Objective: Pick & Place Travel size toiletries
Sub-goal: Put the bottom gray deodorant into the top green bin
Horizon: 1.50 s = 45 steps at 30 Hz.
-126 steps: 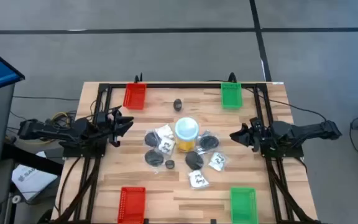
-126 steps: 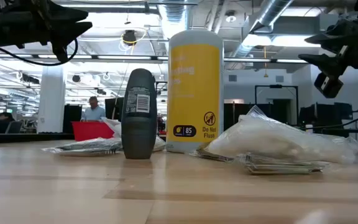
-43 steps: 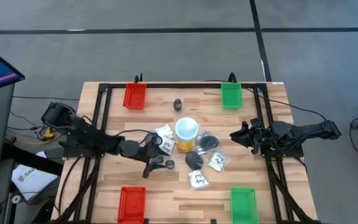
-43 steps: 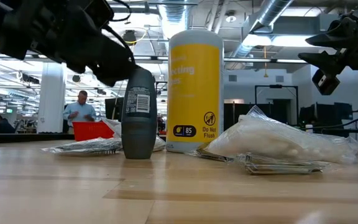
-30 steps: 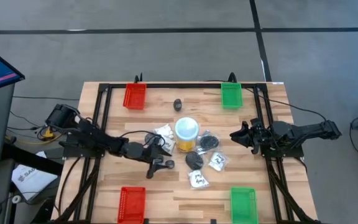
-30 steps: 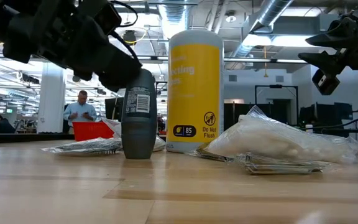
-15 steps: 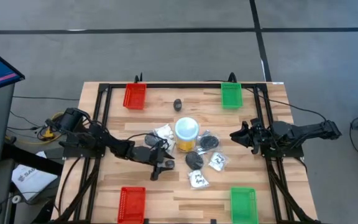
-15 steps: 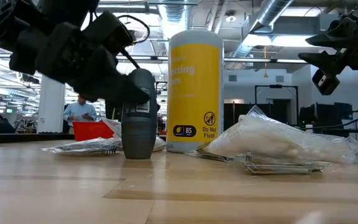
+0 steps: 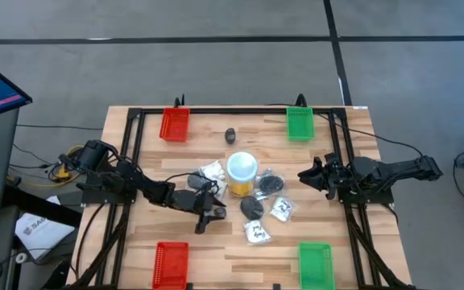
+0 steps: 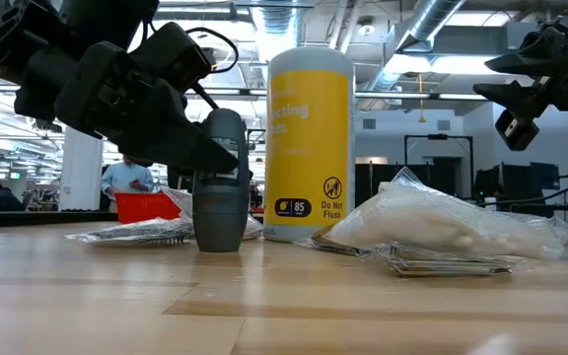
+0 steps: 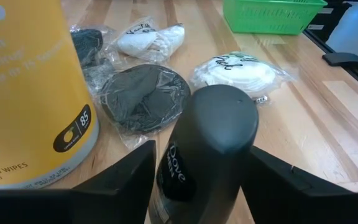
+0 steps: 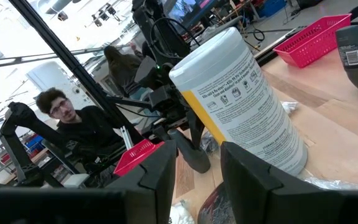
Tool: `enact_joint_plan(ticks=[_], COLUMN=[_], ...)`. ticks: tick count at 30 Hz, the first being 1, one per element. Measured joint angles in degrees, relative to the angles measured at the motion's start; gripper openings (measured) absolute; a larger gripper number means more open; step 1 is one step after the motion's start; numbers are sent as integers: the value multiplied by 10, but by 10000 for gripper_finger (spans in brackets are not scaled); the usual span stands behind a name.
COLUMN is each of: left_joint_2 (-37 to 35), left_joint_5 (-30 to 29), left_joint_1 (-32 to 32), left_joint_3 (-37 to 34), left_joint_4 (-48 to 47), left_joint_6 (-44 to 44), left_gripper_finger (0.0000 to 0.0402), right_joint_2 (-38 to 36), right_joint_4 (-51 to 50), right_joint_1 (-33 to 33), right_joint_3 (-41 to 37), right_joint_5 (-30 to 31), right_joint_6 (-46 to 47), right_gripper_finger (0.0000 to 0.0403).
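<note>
Left hand (image 11: 197,180) straddles the upright dark deodorant bottle (image 11: 207,149), fingers parted, grip unclear; right hand (image 9: 306,176) hovers half-open, empty.

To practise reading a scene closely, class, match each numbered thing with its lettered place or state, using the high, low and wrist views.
Column one:
1. left gripper
2. right gripper
3. wipes canister
4. Dove bottle

Column two:
A. yellow, with a pale lid, at the middle of the table
B. set astride the Dove bottle, a finger on either side
C. over the table's right side, nothing between its fingers
D. dark grey, standing upright on the wood

Pairs: 1-B, 2-C, 3-A, 4-D
</note>
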Motion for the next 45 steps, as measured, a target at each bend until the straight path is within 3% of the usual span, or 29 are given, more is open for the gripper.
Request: enact_joint_plan(ticks=[7,22,28,36,45], left_joint_2=[0,-8,-49,-153,-253], left_joint_5=[3,11,14,8,0], left_joint_1=[0,0,-4,-24,-11], left_joint_3=[0,0,-1,22,98], left_joint_4=[2,-7,-14,-131,-277], left_joint_6=[0,-1,-14,-14,-10], left_gripper_finger=[139,139,139,139,139], right_joint_2=[0,0,0,0,0], right_joint_4=[0,0,0,2,63], right_joint_1=[0,0,-2,-2,-1], right_joint_3=[0,0,0,0,0], right_joint_5=[0,0,0,0,0], right_joint_6=[0,0,-22,-32,-126], right_gripper_finger=[119,119,119,119,119])
